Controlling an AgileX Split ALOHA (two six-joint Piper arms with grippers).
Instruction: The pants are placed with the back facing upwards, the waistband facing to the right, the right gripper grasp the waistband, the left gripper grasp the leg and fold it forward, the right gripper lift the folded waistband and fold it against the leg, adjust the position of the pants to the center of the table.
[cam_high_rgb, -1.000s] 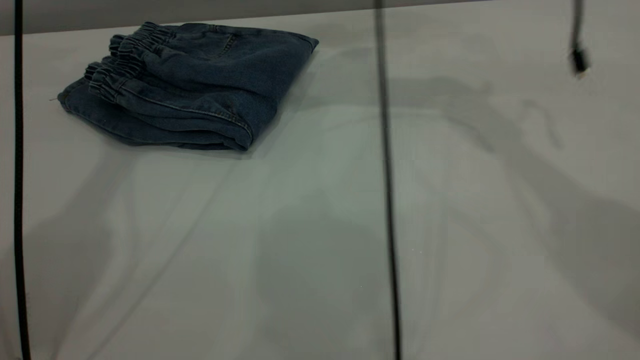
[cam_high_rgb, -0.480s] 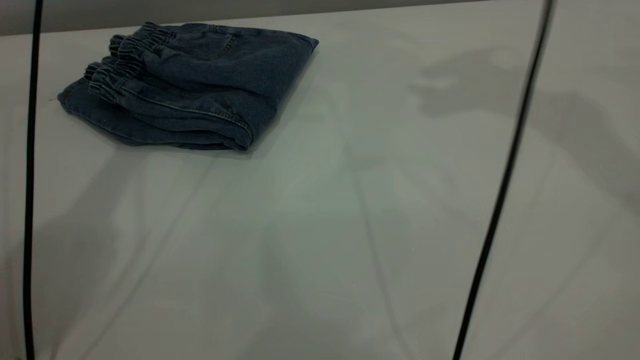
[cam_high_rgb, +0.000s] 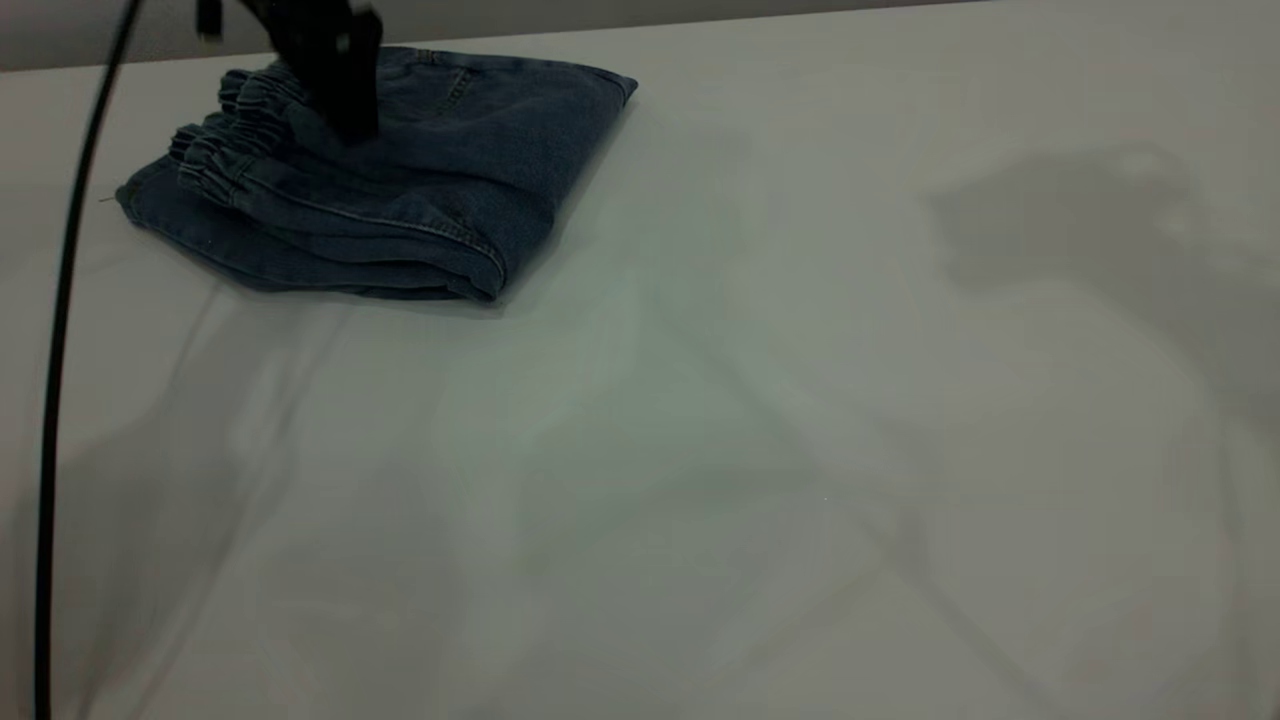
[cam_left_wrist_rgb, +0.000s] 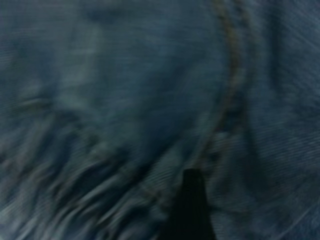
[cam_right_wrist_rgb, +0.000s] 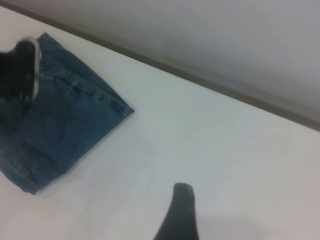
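Observation:
The pants (cam_high_rgb: 420, 170) lie folded in a compact stack at the far left of the table (cam_high_rgb: 760, 430). Their ruffled waistband (cam_high_rgb: 235, 140) faces left on top of the stack. The leg is hidden inside the fold. My left gripper (cam_high_rgb: 335, 75) is a dark shape right over the waistband end, and its wrist view is filled with denim (cam_left_wrist_rgb: 125, 100). My right gripper (cam_right_wrist_rgb: 230, 205) hovers open over bare table, one black finger (cam_right_wrist_rgb: 181, 212) showing and nothing beside it. From there the pants (cam_right_wrist_rgb: 65, 115) lie far off, with the left gripper (cam_right_wrist_rgb: 17, 70) on them.
A black cable (cam_high_rgb: 55, 380) hangs down the left edge of the exterior view. Arm shadows fall across the right and middle of the tabletop. The table's far edge (cam_high_rgb: 800, 15) runs just behind the pants.
The left gripper has come into view over the pants' waistband end. The black cable that crossed the middle, then the right, has swung out of view. The pants have not moved.

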